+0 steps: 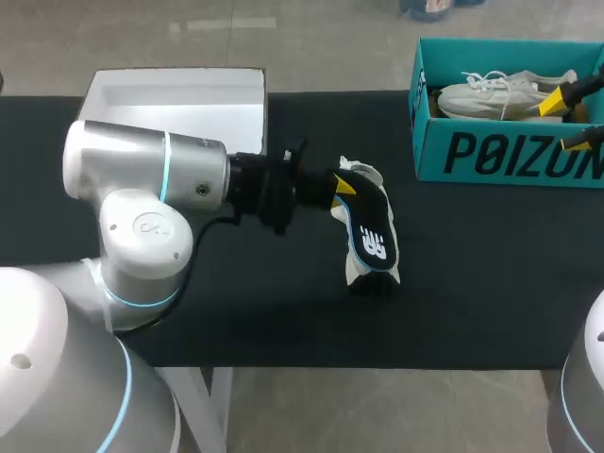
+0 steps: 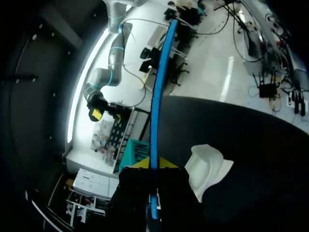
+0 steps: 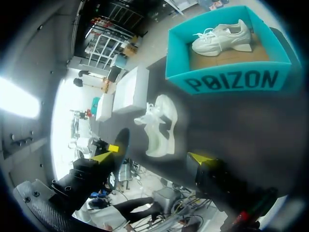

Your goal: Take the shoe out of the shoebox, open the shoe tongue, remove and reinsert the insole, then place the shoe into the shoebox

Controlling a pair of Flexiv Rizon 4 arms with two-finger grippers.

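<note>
Two white lace-up sneakers are in sight, along with one insole, two boxes and two claws.

One sneaker (image 3: 161, 128) lies on its side on the black table (image 1: 472, 274), near the middle, its laces toward the white box. It has a pale, soft-looking upper and a thick moulded sole. The other sneaker (image 1: 500, 94), of the same make, rests upright inside the teal cardboard shoebox (image 1: 500, 156). That box stands open at the far right of the table, with large dark lettering on its front wall.

The single insole (image 1: 371, 231) is a thin, flat, foot-shaped pad. It is dark on its face with a white logo and has a bright blue edge. From the left wrist it shows edge-on as a narrow blue strip running ahead of the fingers. The left claw (image 1: 340, 187) is pinching the insole at one end, its yellow tips pressed against both faces. From the head view the insole covers most of the sneaker on the table; I cannot tell whether the two touch.

The right claw (image 3: 149, 158) hangs near the shoebox with its yellow-tipped fingers spread wide and nothing between them.

The second box (image 1: 189, 118) is white, shallow, rectangular and open. It sits at the far left of the table.
</note>
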